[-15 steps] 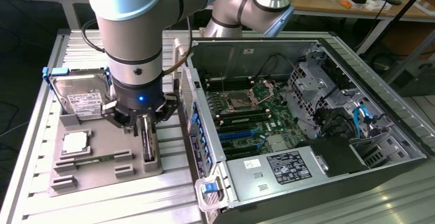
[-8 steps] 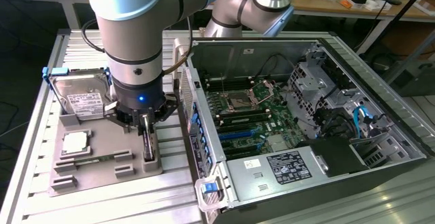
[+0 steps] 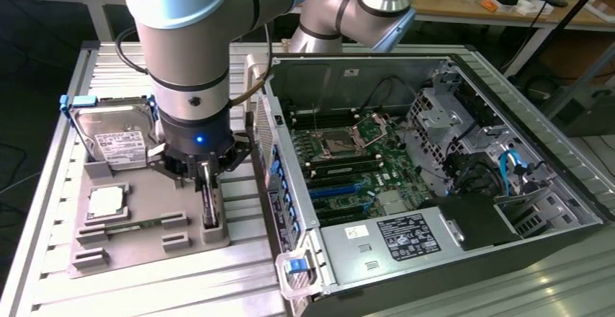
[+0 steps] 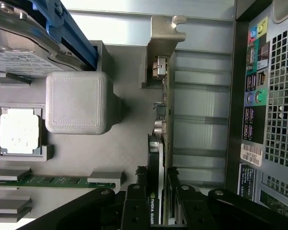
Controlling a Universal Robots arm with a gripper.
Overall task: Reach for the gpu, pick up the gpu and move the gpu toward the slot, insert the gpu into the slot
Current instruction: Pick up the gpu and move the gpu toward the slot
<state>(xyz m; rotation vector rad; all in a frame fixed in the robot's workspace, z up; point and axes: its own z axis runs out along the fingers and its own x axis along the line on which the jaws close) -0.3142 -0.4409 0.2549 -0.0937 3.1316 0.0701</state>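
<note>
Wrist view — pincer [image 4: 155,194] clamped on the gpu [image 4: 156,151], which stands on edge on the grey tray [image 4: 125,158].

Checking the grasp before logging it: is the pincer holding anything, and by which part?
The pincer grips the gpu across its faces at the fan, away from the bracket.
</note>
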